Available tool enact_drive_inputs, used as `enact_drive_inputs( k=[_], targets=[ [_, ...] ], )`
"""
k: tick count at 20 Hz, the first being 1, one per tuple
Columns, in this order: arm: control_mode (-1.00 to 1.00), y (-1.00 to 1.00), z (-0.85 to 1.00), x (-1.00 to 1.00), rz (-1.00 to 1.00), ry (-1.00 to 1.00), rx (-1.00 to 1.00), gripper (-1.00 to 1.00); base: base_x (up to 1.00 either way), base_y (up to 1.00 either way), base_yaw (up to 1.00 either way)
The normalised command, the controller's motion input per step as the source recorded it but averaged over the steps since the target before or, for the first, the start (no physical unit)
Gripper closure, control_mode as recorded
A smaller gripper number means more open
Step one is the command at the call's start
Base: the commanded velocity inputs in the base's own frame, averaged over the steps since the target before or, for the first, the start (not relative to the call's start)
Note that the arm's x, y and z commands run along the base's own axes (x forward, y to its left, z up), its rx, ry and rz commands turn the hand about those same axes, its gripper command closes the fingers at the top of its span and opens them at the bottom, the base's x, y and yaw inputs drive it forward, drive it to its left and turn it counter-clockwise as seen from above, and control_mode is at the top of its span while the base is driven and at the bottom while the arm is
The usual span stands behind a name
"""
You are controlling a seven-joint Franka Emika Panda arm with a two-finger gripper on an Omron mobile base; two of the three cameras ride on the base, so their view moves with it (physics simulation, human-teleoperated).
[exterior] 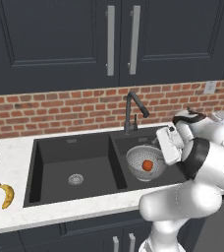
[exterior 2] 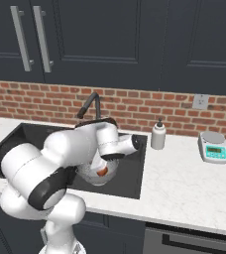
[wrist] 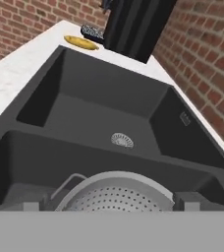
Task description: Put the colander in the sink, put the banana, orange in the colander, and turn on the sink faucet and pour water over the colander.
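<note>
A small curved yellow banana (exterior: 6, 196) lay lengthwise on the white counter (exterior: 15, 147) left of the black double sink (exterior: 33, 167), well apart from the open-fingered gripper (exterior: 164, 142) above the perforated metal colander (exterior: 138, 158) holding the orange (exterior: 147, 165).

two base views looking down from behind, sharing the sink (exterior: 55, 162), hand view close over colander (wrist: 116, 197)

The white arm folds forward from its base over the front edge of the sink (exterior: 79, 152), elbow bent high, forearm reaching over the sink's right basin. The wrist turns the hand sideways above that basin. The gripper (wrist: 112, 205) hangs low just above the basin's contents, its jaws spread wide, holding nothing.
</note>
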Motion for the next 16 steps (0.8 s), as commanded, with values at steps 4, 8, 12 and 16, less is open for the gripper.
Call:
enact_drive_inputs(
  k=[4, 8, 12, 16],
  targets=[
    [-1.0, 0.0, 0.76, -0.52, 0.0, -0.1, -0.26, -1.0, 0.0, 0.0, 0.0],
    [-1.0, 0.0, 0.79, -0.54, 0.0, -0.09, -0.38, -1.0, 0.0, 0.0, 0.0],
    [-1.0, 0.0, 0.65, -0.68, 0.0, -0.1, -0.37, -1.0, 0.0, 0.0, 0.0],
    [-1.0, 0.0, 0.56, -0.76, 0.0, -0.09, -0.27, -1.0, 0.0, 0.0, 0.0]
  ],
)
